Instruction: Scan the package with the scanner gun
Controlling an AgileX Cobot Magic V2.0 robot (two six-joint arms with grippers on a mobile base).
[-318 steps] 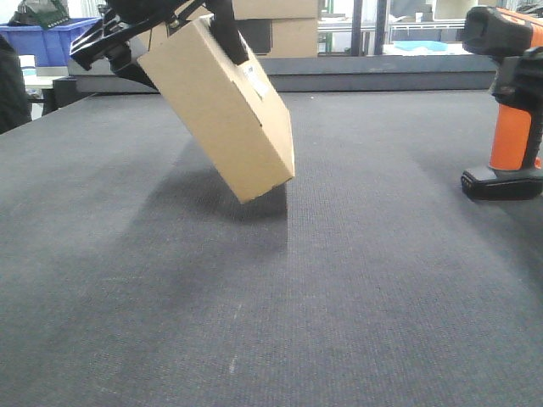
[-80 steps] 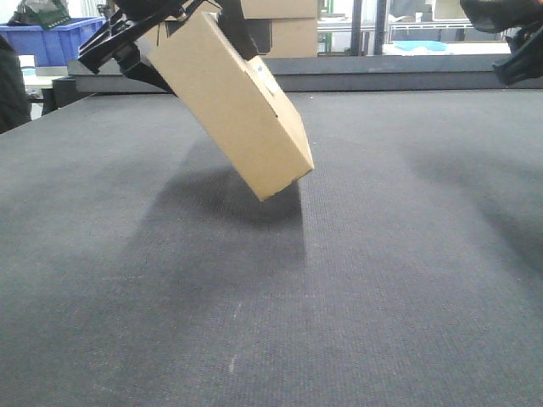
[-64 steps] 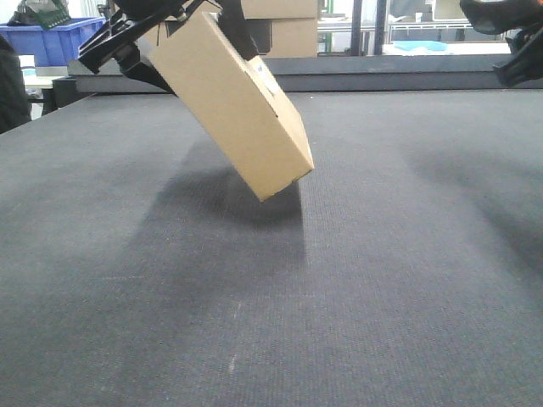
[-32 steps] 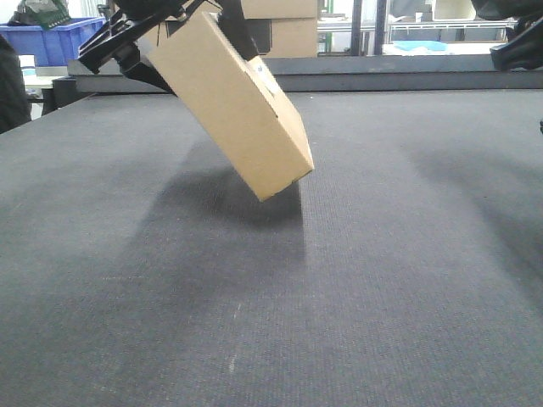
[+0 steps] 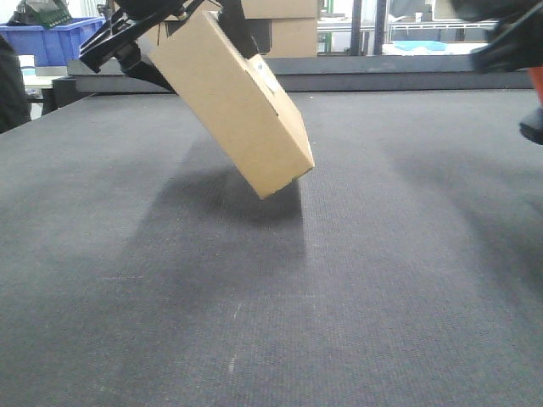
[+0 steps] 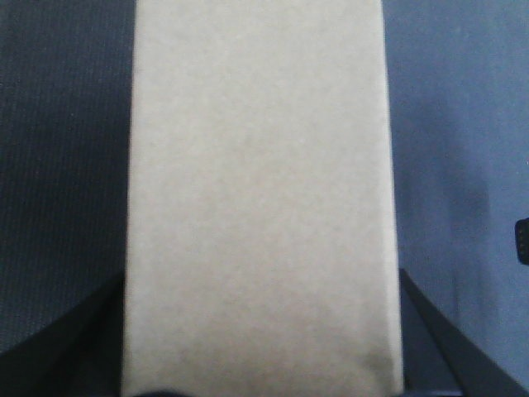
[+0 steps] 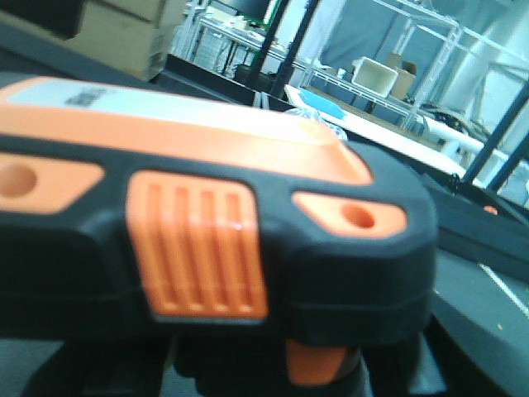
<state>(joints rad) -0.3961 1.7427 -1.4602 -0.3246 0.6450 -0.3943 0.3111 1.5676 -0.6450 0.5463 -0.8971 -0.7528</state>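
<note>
SURFACE MATERIALS AND FINISHES

Package (image 5: 233,102): plain tan cardboard. The finish is matt, and the faces are smooth with a faint paper grain. The left wrist view shows no gloss. One narrow side carries a small white paper label (image 5: 265,80).

Table (image 5: 356,297): covered with dark grey cloth-like matting. The finish is matt, and the weave is fine, ribbed and rough.

Scanner gun (image 7: 215,207): moulded plastic. The black parts are smooth with a dull sheen. The orange parts are smooth and slightly glossy, and one orange panel is ribbed.

Crate (image 5: 51,38): blue plastic, smooth.

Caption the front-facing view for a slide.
Left end effector holds the package tilted over the mat; scanner gun partly visible at right.
</note>
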